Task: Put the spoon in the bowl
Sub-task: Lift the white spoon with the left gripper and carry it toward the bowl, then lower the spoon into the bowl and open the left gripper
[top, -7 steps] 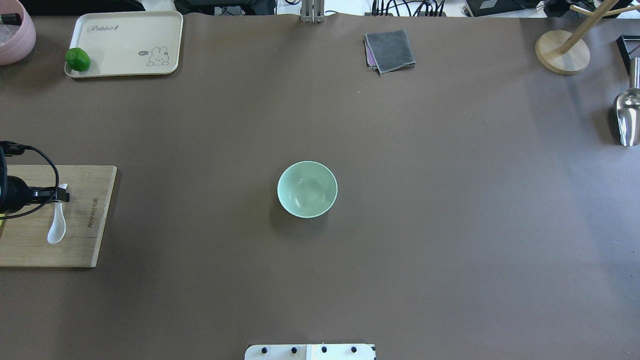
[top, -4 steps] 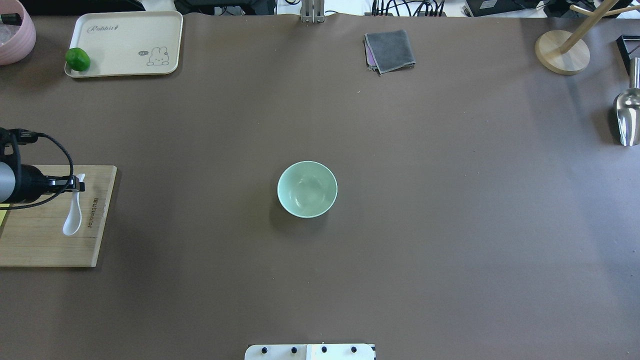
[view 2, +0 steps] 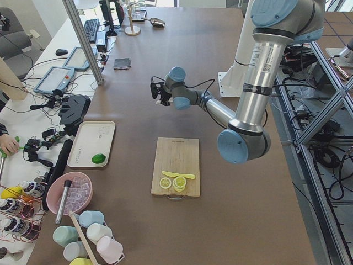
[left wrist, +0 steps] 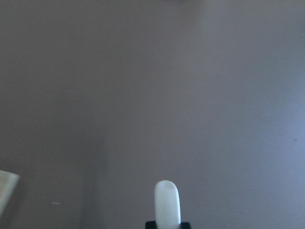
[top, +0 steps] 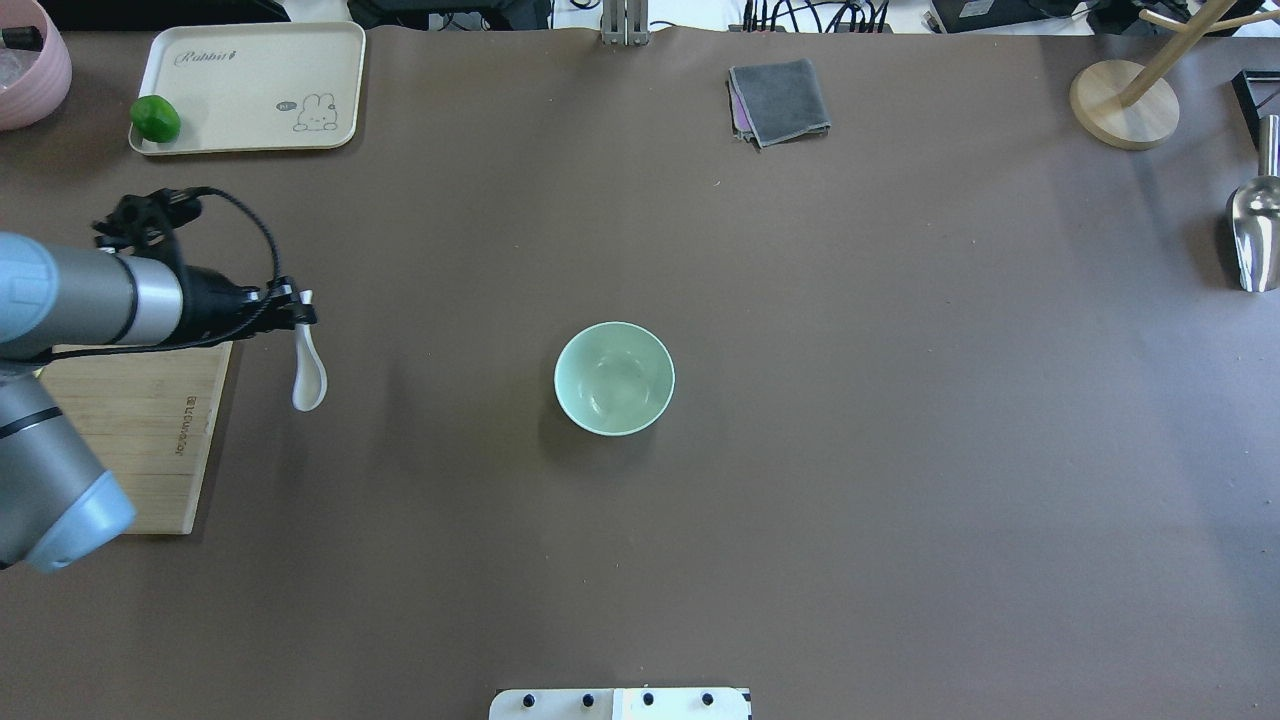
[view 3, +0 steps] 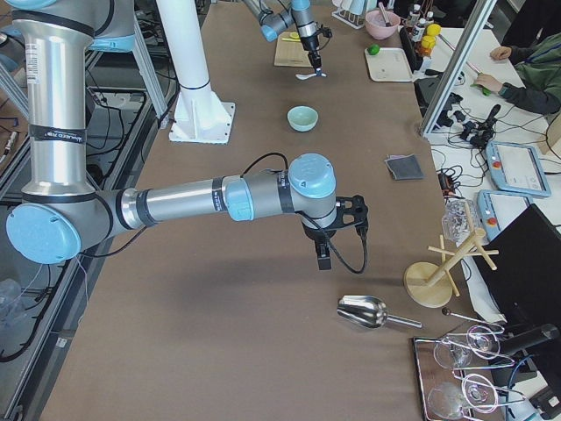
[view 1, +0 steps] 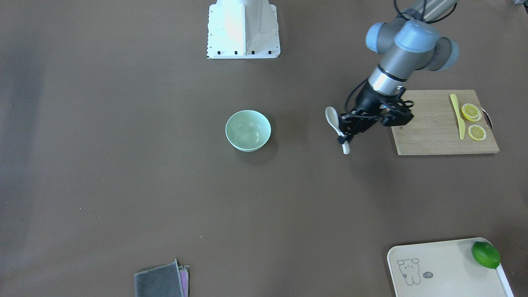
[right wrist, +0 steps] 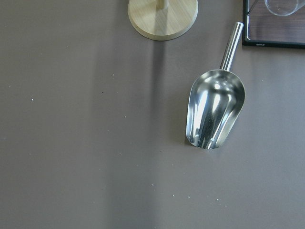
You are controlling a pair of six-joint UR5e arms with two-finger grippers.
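The white spoon (top: 308, 375) hangs from my left gripper (top: 297, 317), which is shut on its handle, scoop end free. It is held above the brown table just right of the cutting board, well left of the mint-green bowl (top: 614, 378). In the front view the spoon (view 1: 335, 121) is right of the bowl (view 1: 248, 130), in the left gripper (view 1: 345, 131). The left wrist view shows the spoon (left wrist: 167, 202) over bare table. The bowl holds nothing. My right gripper (view 3: 323, 260) shows only in the exterior right view; I cannot tell whether it is open or shut.
A wooden cutting board (view 1: 429, 136) carries a yellow knife (view 1: 456, 113) and lemon slices (view 1: 471, 111). A cream tray (top: 250, 85) with a lime (top: 155, 118) is far left. A grey cloth (top: 780, 102), wooden stand base (top: 1124, 104) and metal scoop (top: 1255, 235) are on the right.
My left gripper has carried the spoon from above the cutting board to the right and a little farther away, off the board toward the bowl. The bowl has not moved.
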